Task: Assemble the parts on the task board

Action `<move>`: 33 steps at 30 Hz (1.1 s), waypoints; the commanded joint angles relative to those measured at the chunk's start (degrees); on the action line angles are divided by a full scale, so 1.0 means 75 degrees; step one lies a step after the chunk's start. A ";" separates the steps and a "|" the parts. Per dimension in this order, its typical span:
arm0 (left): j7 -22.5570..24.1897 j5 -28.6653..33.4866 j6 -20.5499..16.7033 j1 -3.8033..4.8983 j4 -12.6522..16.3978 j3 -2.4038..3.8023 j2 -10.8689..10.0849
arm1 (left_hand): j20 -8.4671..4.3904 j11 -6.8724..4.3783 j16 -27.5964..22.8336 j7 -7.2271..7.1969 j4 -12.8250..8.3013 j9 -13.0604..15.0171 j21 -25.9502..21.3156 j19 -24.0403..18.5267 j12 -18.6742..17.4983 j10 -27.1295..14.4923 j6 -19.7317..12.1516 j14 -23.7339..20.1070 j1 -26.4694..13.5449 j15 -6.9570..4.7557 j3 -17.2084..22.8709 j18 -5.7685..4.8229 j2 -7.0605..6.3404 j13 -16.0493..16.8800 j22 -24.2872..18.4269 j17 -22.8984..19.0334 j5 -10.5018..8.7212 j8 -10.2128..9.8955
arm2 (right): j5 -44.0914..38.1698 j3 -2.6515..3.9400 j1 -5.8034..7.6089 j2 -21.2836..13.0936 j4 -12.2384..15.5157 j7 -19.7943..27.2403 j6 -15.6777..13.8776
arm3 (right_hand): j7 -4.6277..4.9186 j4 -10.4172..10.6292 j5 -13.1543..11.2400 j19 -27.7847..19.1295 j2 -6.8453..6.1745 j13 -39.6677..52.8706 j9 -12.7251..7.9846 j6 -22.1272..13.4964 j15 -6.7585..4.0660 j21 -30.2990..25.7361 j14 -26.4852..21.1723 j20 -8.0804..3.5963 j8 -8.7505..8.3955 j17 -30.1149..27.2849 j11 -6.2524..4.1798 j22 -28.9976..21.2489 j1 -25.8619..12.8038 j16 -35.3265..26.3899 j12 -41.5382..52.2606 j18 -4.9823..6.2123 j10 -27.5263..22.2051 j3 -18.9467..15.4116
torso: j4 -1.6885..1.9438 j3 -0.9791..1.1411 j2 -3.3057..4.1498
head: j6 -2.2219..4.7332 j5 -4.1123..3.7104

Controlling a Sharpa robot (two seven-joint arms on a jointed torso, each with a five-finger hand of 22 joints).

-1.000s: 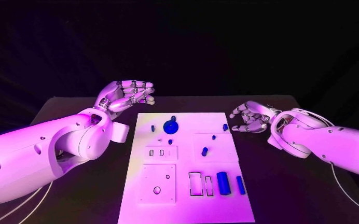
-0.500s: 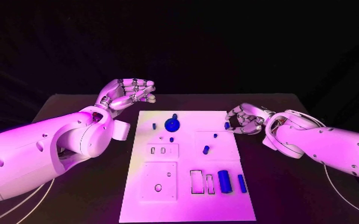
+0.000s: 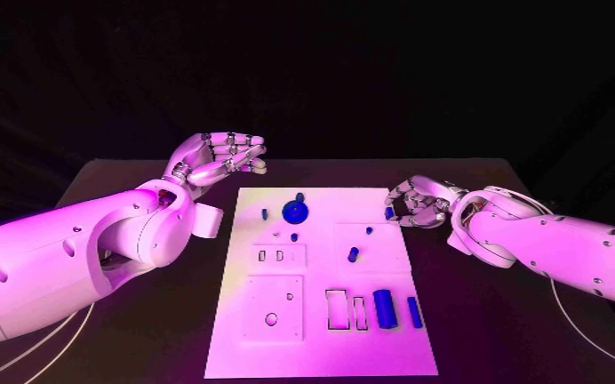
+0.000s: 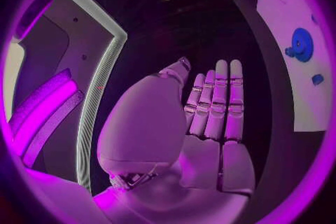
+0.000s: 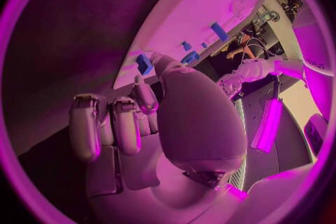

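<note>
A black table [image 3: 141,180] under purple light — behind it, only darkness.

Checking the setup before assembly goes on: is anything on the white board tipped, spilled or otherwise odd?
Nothing stands out. The white board lies flat and square on the table, with the blue parts, such as the round blue gear, resting on it. The right hand is at its far right edge beside a small blue piece; the left hand is raised.
</note>
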 commanded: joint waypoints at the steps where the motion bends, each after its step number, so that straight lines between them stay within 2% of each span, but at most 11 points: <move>1: 0.0079 0.0028 0.0130 0.0002 0.0005 0.0004 0.0013 | -0.0027 0.0038 -0.0051 0.0126 0.0012 0.0013 0.0033 -0.0052 -0.0028 0.0008 0.0021 -0.0071 0.0020 -0.0008 0.0037 0.0061 -0.0035 0.0003 0.0009 0.0007 0.0013 -0.0042 | -0.0061 -0.0001 -0.0014 0.0023 -0.0013 -0.0022 0.0168 | -0.0017 -0.0008 0.0040 0.0371 0.0119 0.0034 0.0017 0.0112 0.0017 0.0040 0.0686 0.0039 0.0077 0.1516 -0.0026 0.1533 0.0006 0.0023 0.0074 -0.0100 0.0092 0.0115 | -0.0005 0.0002 -0.0004 | -0.0007 0.0011; 8: 0.0076 0.0028 0.0134 0.0002 -0.0001 0.0004 0.0010 | -0.0027 0.0038 -0.0051 0.0126 0.0012 0.0013 0.0033 -0.0052 -0.0028 0.0008 0.0021 -0.0071 0.0020 -0.0008 0.0037 0.0061 -0.0035 0.0003 0.0009 0.0007 0.0013 -0.0042 | -0.0088 -0.0001 -0.0020 0.0056 -0.0023 -0.0007 0.0187 | -0.0126 -0.0047 -0.0157 0.0406 0.0290 0.0126 0.0073 0.0507 -0.0057 0.0085 0.0685 -0.0019 0.0289 0.1515 -0.0120 0.1575 0.0064 0.0018 0.0185 -0.0113 0.0207 0.0479 | 0.0000 0.0004 -0.0006 | -0.0006 0.0005; 21: 0.0062 0.0027 0.0140 0.0002 -0.0006 0.0004 0.0000 | -0.0027 0.0038 -0.0051 0.0126 0.0012 0.0013 0.0033 -0.0052 -0.0028 0.0008 0.0021 -0.0071 0.0020 -0.0008 0.0037 0.0061 -0.0035 0.0003 0.0009 0.0007 0.0013 -0.0042 | -0.0223 0.0000 -0.0025 0.0097 -0.0041 -0.0130 0.0051 | -0.0288 -0.0160 -0.0267 0.0467 0.0417 0.0260 0.0174 0.0828 -0.0182 0.0175 0.0692 -0.0131 0.0557 0.1539 -0.0257 0.1644 0.0052 0.0024 0.0334 -0.0137 0.0370 0.0725 | 0.0002 0.0001 -0.0003 | -0.0020 0.0009; 26: 0.0061 0.0026 0.0140 0.0002 -0.0012 0.0004 -0.0004 | -0.0027 0.0038 -0.0051 0.0126 0.0012 0.0013 0.0033 -0.0052 -0.0028 0.0008 0.0021 -0.0071 0.0020 -0.0008 0.0037 0.0061 -0.0035 0.0003 0.0009 0.0007 0.0013 -0.0042 | -0.0325 0.0000 -0.0026 0.0104 0.0013 -0.0295 -0.0334 | -0.0312 -0.0215 -0.0269 0.0498 0.0473 0.0280 0.0205 0.0871 -0.0206 0.0222 0.0695 -0.0159 0.0627 0.1547 -0.0285 0.1677 0.0066 0.0027 0.0352 -0.0150 0.0401 0.0810 | 0.0000 0.0006 -0.0008 | -0.0025 0.0027; 28: 0.0061 0.0025 0.0141 0.0002 -0.0014 0.0004 -0.0006 | -0.0027 0.0038 -0.0051 0.0126 0.0012 0.0013 0.0033 -0.0052 -0.0028 0.0008 0.0021 -0.0071 0.0020 -0.0008 0.0037 0.0061 -0.0035 0.0003 0.0009 0.0007 0.0013 -0.0042 | -0.0347 0.0001 -0.0026 0.0098 0.0077 -0.0365 -0.0528 | -0.0310 -0.0259 -0.0482 0.0514 0.0498 0.0285 0.0225 0.0850 -0.0213 0.0244 0.0697 -0.0175 0.0675 0.1550 -0.0289 0.1695 0.0035 0.0027 0.0347 -0.0157 0.0414 0.0941 | -0.0005 0.0008 -0.0009 | -0.0028 0.0037; 33: 0.0062 0.0025 0.0143 0.0001 -0.0034 0.0003 -0.0001 | -0.0027 0.0038 -0.0051 0.0126 0.0012 0.0013 0.0033 -0.0052 -0.0028 0.0008 0.0021 -0.0071 0.0020 -0.0008 0.0037 0.0061 -0.0035 0.0003 0.0009 0.0007 0.0013 -0.0042 | -0.0396 0.0027 0.0024 0.0019 0.0475 -0.0645 -0.1074 | -0.0290 -0.0265 -0.0334 0.0561 0.0503 0.0300 0.0244 0.0835 -0.0206 0.0320 0.0694 -0.0176 0.0722 0.1533 -0.0274 0.1744 -0.0056 0.0018 0.0358 -0.0177 0.0443 0.1049 | -0.0009 0.0008 -0.0024 | -0.0046 0.0053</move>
